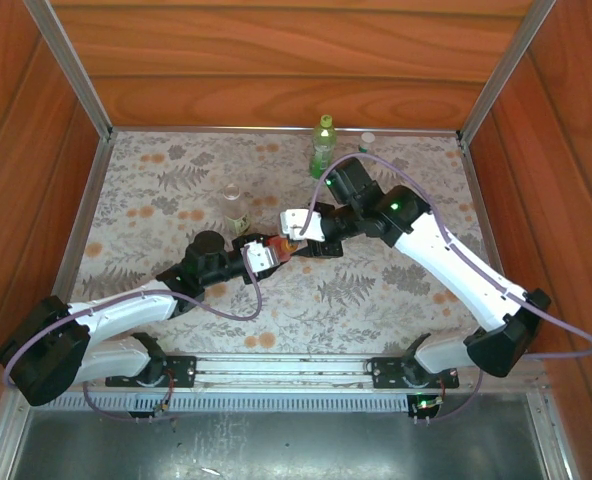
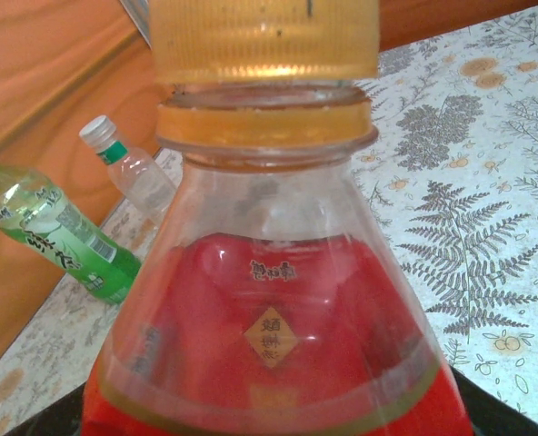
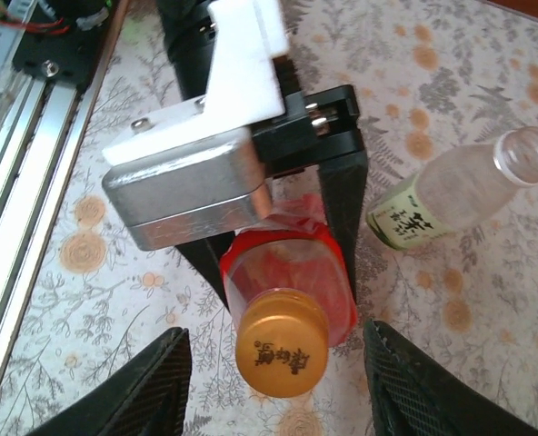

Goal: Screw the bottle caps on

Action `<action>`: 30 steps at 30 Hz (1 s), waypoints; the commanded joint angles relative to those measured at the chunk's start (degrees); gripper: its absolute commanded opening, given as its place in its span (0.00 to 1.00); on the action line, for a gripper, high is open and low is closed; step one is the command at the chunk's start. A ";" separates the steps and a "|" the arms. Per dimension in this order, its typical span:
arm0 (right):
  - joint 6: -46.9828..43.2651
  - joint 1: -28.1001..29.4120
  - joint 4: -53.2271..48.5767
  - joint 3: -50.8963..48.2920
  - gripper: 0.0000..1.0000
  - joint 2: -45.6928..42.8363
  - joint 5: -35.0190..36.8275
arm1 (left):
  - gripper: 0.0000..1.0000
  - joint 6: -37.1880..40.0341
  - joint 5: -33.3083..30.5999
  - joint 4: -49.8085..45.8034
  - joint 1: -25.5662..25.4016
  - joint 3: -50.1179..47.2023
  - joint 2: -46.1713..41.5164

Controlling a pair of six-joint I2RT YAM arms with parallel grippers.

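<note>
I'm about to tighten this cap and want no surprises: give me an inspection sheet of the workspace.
Surface: table covered in a leaf-and-flower print.
Job's things: red bottle held tilted, orange cap on its neck; green bottle and clear bottle capped, standing at the back; labelled bottle has no cap on.
Clutter: nothing seen.
Grippers: left gripper shut on the red bottle; right gripper open, fingers either side of the orange cap, not touching.
Cables: purple cables loop off both arms.
Surroundings: wooden walls, metal frame posts.
</note>
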 commanded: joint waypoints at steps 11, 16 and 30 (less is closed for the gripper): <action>-3.04 0.06 0.28 -0.45 0.37 2.82 1.92 | 0.56 -0.23 1.58 1.25 -0.24 -0.11 -0.95; -2.66 0.06 1.03 -1.23 0.31 2.73 2.48 | 0.56 -0.22 1.71 1.26 -0.24 0.32 -0.58; 65.52 0.06 17.08 -7.79 0.00 -0.34 12.37 | 0.56 -0.08 -0.34 1.27 -0.28 1.98 -0.31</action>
